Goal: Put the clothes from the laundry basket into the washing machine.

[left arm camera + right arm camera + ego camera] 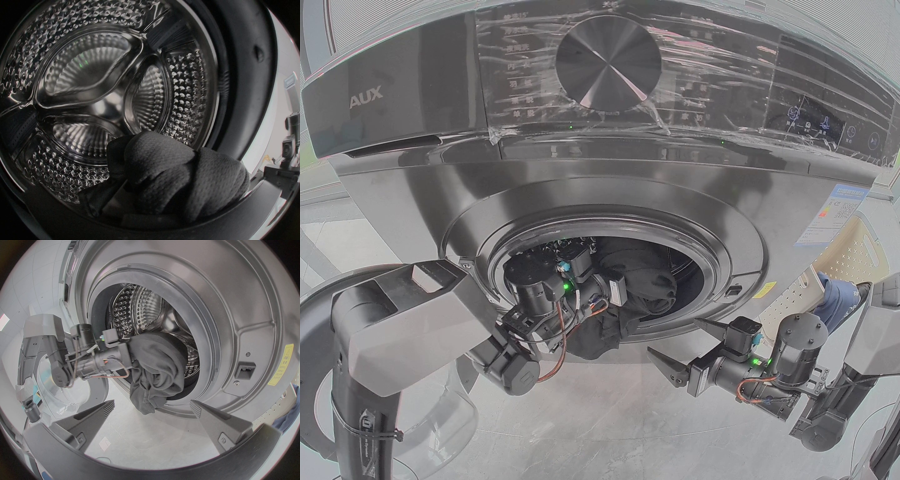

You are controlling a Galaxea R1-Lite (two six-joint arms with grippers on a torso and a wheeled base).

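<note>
Left claw grips a black garment at the washer mouth, half hanging out. Right claw gapes wide just outside, near the basket.

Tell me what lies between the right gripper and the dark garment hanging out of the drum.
Nothing stands there: the head view shows only the washing machine's bare door rim between right gripper and dark garment.

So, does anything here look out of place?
Yes: the dark garment hangs half out of the washing machine, one end dangling below the door rim rather than lying inside the drum.
</note>
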